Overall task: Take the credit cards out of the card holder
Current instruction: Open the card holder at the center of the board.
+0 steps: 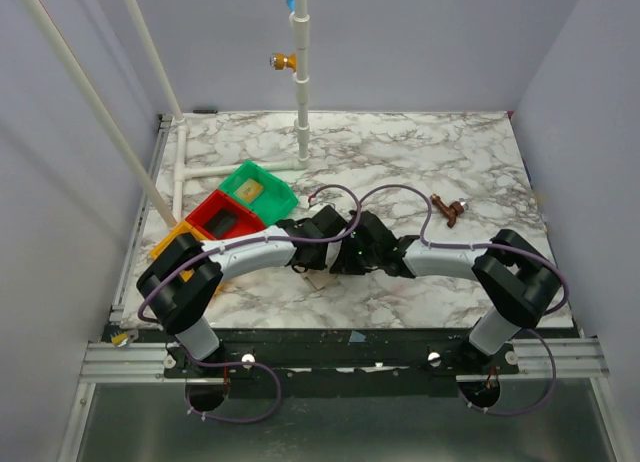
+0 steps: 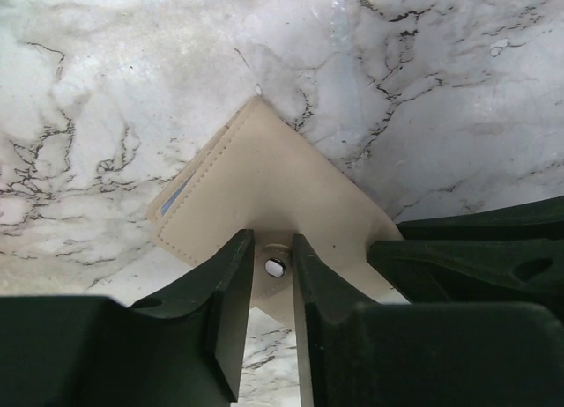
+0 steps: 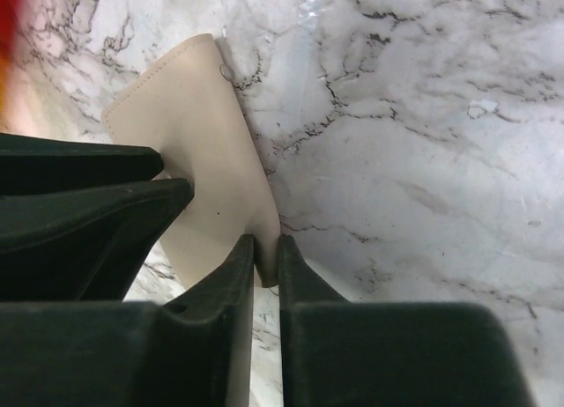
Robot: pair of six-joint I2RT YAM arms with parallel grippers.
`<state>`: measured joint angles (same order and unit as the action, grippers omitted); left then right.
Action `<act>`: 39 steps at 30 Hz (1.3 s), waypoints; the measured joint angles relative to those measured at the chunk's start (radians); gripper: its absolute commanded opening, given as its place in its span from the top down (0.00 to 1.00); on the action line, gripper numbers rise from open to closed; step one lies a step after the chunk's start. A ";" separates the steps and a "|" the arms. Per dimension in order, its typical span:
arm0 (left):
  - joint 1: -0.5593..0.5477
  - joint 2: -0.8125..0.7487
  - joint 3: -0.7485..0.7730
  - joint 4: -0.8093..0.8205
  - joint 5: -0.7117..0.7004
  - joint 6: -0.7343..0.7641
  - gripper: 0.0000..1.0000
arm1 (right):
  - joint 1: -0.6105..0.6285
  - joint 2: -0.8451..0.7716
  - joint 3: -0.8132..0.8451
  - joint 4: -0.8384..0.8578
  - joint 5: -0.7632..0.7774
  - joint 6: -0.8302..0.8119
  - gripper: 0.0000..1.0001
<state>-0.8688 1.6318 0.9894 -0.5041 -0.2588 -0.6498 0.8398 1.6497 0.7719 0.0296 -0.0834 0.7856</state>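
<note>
Two robot arms meet low over a marble tabletop [image 1: 450,162], around its middle and slightly towards the near edge, where a tan card holder [image 2: 273,178] rests on the marble. The left pincer [image 2: 273,284] is nearly closed, its two dark fingers nipping the holder's flap on either side of a small silver stud [image 2: 275,267]. The right pincer [image 3: 266,266] is closed to a thin slit, pinching another corner of the holder. A grey-blue sliver [image 2: 174,196] shows at one seam; whether it is a card cannot be told. A green tray [image 1: 285,197] and a red tray [image 1: 205,204] sit towards the left edge
</note>
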 measured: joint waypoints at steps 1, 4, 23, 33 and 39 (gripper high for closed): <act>-0.003 0.003 0.003 0.001 -0.002 0.000 0.83 | -0.002 0.000 0.000 0.000 -0.001 0.004 0.95; -0.009 0.004 0.004 0.001 -0.006 -0.001 0.91 | -0.004 0.002 -0.001 0.005 0.000 0.023 0.99; 0.020 -0.186 -0.039 -0.064 -0.038 -0.006 1.00 | 0.003 -0.012 -0.013 -0.004 0.076 0.119 0.77; 0.033 -0.453 -0.050 -0.066 -0.018 0.004 1.00 | 0.003 -0.143 -0.035 -0.140 0.159 0.033 0.41; 0.034 -0.462 -0.011 -0.055 0.016 0.022 1.00 | 0.003 -0.171 0.024 -0.209 0.212 0.002 0.40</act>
<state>-0.8352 1.1694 0.9779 -0.5594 -0.2424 -0.6281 0.8429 1.4788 0.7959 -0.1791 0.1287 0.7876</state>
